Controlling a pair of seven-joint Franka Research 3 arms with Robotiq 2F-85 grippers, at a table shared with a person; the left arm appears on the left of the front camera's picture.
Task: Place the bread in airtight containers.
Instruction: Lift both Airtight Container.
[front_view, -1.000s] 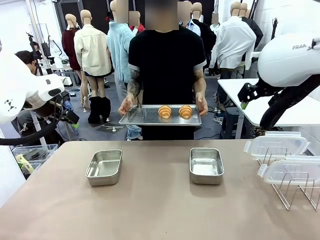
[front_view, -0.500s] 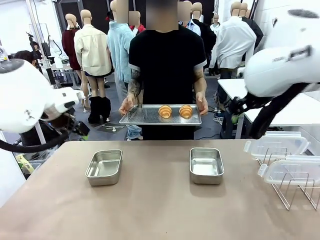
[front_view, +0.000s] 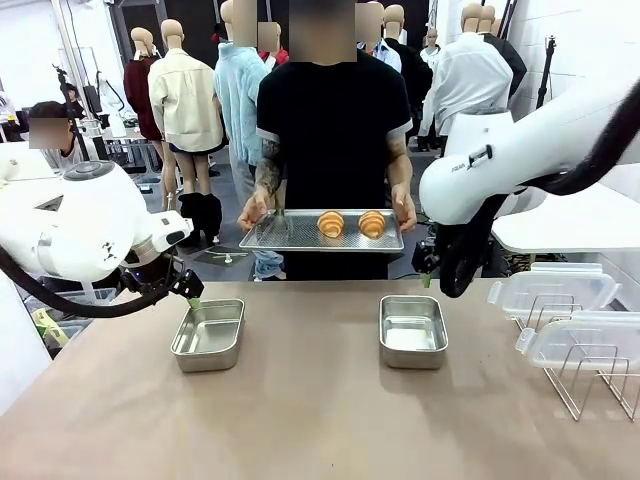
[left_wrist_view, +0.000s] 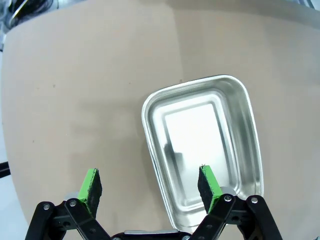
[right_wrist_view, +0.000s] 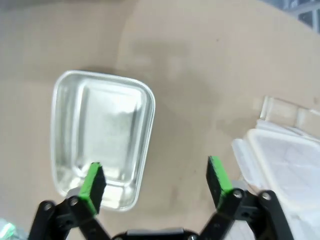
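Sizing up the croissants (front_view: 330, 223): probably light, soft and flaky, with a glossy crust that is likely to crush or shed under a hard squeeze. Best hold looks like across the thick middle, pads on the two long flanks, gentle pressure, not on the tapered tips.

They are sitting side by side on the right half of the tray (front_view: 285, 232), which the person's hands (front_view: 251, 212) are holding level by both ends at the far side of the table (front_view: 320, 430), above it. Both steel boxes are lying empty below: left box (front_view: 208, 334), right box (front_view: 412, 331). Clear lids (front_view: 555, 290) are resting on the rack (front_view: 590, 385) at the right.

Left gripper (front_view: 192, 290) is hovering at the left box's far left corner, fingers wide apart and holding nothing. In its wrist view the left gripper (left_wrist_view: 150, 182) is straddling the box (left_wrist_view: 200, 145) rim, one pad over the inside and one over bare table. Right gripper (front_view: 430, 270) is hanging just past the right box's far right corner, also spread wide and empty; its wrist view has the right gripper (right_wrist_view: 155, 180) between box (right_wrist_view: 100, 130) and lid.

Versus a second ago: both arms were high and out at the sides, and have been swinging in and down toward the boxes. Tray, croissants, boxes and lids are staying put.
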